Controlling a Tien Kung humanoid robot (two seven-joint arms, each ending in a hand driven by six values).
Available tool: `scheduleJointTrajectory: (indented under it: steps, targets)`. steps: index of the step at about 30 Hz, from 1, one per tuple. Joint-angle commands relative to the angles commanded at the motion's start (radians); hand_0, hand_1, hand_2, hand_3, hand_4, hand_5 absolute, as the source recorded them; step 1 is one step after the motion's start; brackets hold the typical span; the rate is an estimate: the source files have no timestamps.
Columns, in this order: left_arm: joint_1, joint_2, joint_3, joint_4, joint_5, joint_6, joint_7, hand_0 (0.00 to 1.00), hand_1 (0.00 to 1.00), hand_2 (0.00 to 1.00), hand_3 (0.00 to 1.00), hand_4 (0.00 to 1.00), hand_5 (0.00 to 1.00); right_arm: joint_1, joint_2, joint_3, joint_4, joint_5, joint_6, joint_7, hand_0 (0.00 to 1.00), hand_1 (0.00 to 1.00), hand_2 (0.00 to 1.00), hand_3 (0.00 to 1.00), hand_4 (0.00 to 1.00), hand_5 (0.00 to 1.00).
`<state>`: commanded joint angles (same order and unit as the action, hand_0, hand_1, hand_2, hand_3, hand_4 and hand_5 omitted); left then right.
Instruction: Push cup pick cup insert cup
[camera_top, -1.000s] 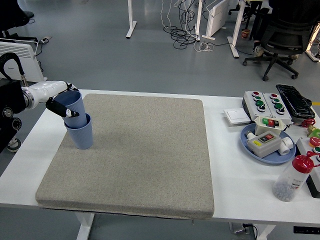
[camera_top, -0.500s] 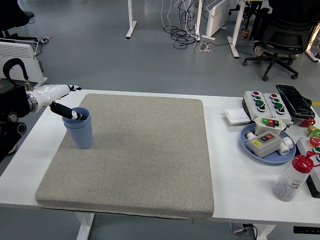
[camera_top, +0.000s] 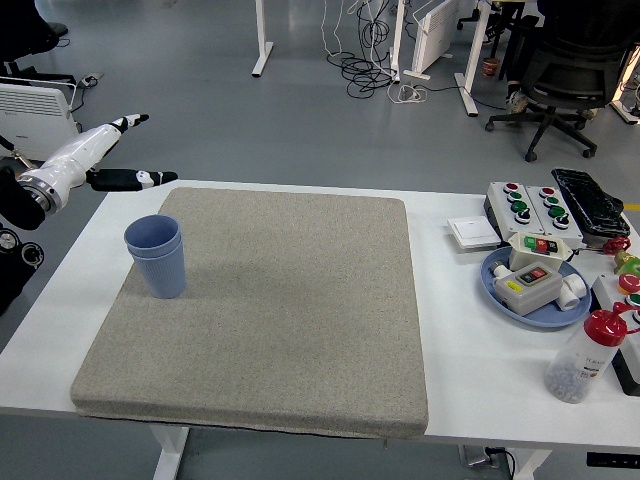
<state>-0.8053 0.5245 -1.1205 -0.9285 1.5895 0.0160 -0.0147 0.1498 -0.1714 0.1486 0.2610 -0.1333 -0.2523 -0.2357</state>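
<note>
From the head view, we see two smooth blue cups (camera_top: 157, 256) nested one inside the other, standing upright on the coarse grey mat (camera_top: 270, 310) near its far left corner. The left hand (camera_top: 95, 160) hovers off to the far left, above the table's (camera_top: 440, 330) left edge, its white fingers (camera_top: 125, 122) spread apart and holding nothing, clear of the cups. The mat's wide middle and right stretch lie open. At the right, on bare white tabletop, we spot a round blue tray (camera_top: 497, 292) of white containers and a red-capped clear bottle (camera_top: 586, 357).
</note>
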Motion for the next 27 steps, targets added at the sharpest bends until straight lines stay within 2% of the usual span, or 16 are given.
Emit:
scheduleJointTrajectory:
  steps: [3, 4, 5, 6, 7, 10, 11, 12, 13, 16, 19, 20, 21, 22, 25, 27]
  targets:
    - [0.057, -0.005, -0.074, -0.038, -0.124, 0.124, -0.012, 0.753, 0.761, 0.755, 0.729, 0.809, 0.885, -0.004, 0.000, -0.009, 0.000, 0.016, -0.001, 0.006, 0.690, 0.620, 0.632, 0.543, 0.092, 0.477]
    - [0.077, -0.005, -0.098, -0.054, -0.163, 0.150, -0.015, 0.753, 0.761, 0.755, 0.729, 0.809, 0.885, -0.005, 0.000, -0.009, 0.000, 0.017, -0.001, 0.007, 0.690, 0.620, 0.632, 0.543, 0.092, 0.477]
    - [0.111, -0.005, -0.131, -0.085, -0.208, 0.154, -0.016, 0.753, 0.761, 0.755, 0.729, 0.809, 0.885, -0.005, -0.001, -0.008, 0.000, 0.013, -0.001, 0.006, 0.690, 0.620, 0.632, 0.543, 0.092, 0.477]
    - [0.124, -0.005, -0.144, -0.096, -0.247, 0.155, -0.017, 0.753, 0.780, 0.779, 0.752, 0.692, 0.998, -0.005, -0.001, -0.008, 0.000, 0.013, -0.001, 0.006, 0.689, 0.620, 0.632, 0.543, 0.092, 0.478]
    - [0.129, -0.005, -0.149, -0.100, -0.292, 0.155, -0.017, 0.753, 0.780, 0.779, 0.752, 0.692, 0.998, -0.005, -0.001, -0.007, 0.000, 0.012, -0.001, 0.006, 0.689, 0.620, 0.632, 0.543, 0.092, 0.478]
    - [0.232, -0.028, -0.245, -0.202, -0.423, 0.088, 0.020, 0.753, 0.780, 0.779, 0.752, 0.692, 0.998, -0.009, 0.000, 0.000, -0.001, -0.004, 0.000, 0.002, 0.689, 0.620, 0.632, 0.543, 0.092, 0.478]
    - [0.262, -0.031, -0.267, -0.230, -0.462, 0.082, 0.023, 0.753, 0.780, 0.779, 0.752, 0.692, 0.998, -0.009, 0.000, 0.001, -0.001, -0.005, 0.000, 0.002, 0.689, 0.620, 0.632, 0.543, 0.092, 0.478]
    - [0.298, -0.049, -0.300, -0.265, -0.500, 0.082, 0.023, 0.794, 0.829, 0.846, 0.824, 0.689, 0.998, -0.010, 0.001, 0.003, -0.001, -0.010, 0.000, 0.001, 0.689, 0.620, 0.632, 0.543, 0.092, 0.478]
    - [0.339, -0.069, -0.338, -0.305, -0.546, 0.081, 0.025, 0.794, 0.829, 0.846, 0.824, 0.689, 0.998, -0.011, 0.002, 0.007, -0.001, -0.016, 0.000, -0.001, 0.689, 0.620, 0.632, 0.543, 0.092, 0.478]
    - [0.437, -0.105, -0.408, -0.390, -0.676, 0.073, 0.037, 0.794, 0.829, 0.846, 0.824, 0.689, 0.998, -0.013, 0.002, 0.011, -0.002, -0.025, 0.001, -0.004, 0.689, 0.620, 0.632, 0.543, 0.092, 0.478]
    - [0.516, -0.132, -0.445, -0.451, -0.800, 0.056, 0.048, 0.832, 0.862, 0.877, 0.854, 0.676, 0.998, -0.014, 0.001, 0.013, -0.002, -0.029, 0.002, -0.005, 0.689, 0.621, 0.633, 0.543, 0.092, 0.478]
    - [0.540, -0.147, -0.459, -0.469, -0.830, 0.049, 0.053, 0.832, 0.862, 0.877, 0.854, 0.676, 0.998, -0.014, 0.001, 0.013, -0.002, -0.029, 0.002, -0.005, 0.689, 0.621, 0.633, 0.543, 0.092, 0.478]
    - [0.576, -0.174, -0.482, -0.496, -0.876, 0.042, 0.056, 0.832, 0.862, 0.877, 0.854, 0.676, 0.998, -0.013, 0.000, 0.012, -0.002, -0.029, 0.002, -0.005, 0.689, 0.621, 0.633, 0.543, 0.092, 0.478]
    - [0.596, -0.187, -0.491, -0.508, -0.915, 0.040, 0.057, 0.832, 0.862, 0.877, 0.854, 0.676, 0.998, -0.013, 0.000, 0.012, -0.002, -0.029, 0.002, -0.006, 0.689, 0.621, 0.633, 0.543, 0.092, 0.478]
    - [0.674, -0.267, -0.538, -0.564, -1.024, 0.021, 0.044, 0.854, 0.875, 0.893, 0.862, 0.673, 0.998, -0.010, -0.002, 0.007, -0.003, -0.022, 0.002, -0.003, 0.689, 0.620, 0.631, 0.543, 0.092, 0.478]
    - [0.714, -0.296, -0.540, -0.581, -1.051, 0.007, 0.036, 0.854, 0.875, 0.893, 0.862, 0.673, 0.998, -0.006, -0.004, 0.005, -0.003, -0.019, 0.002, -0.001, 0.689, 0.620, 0.631, 0.543, 0.092, 0.478]
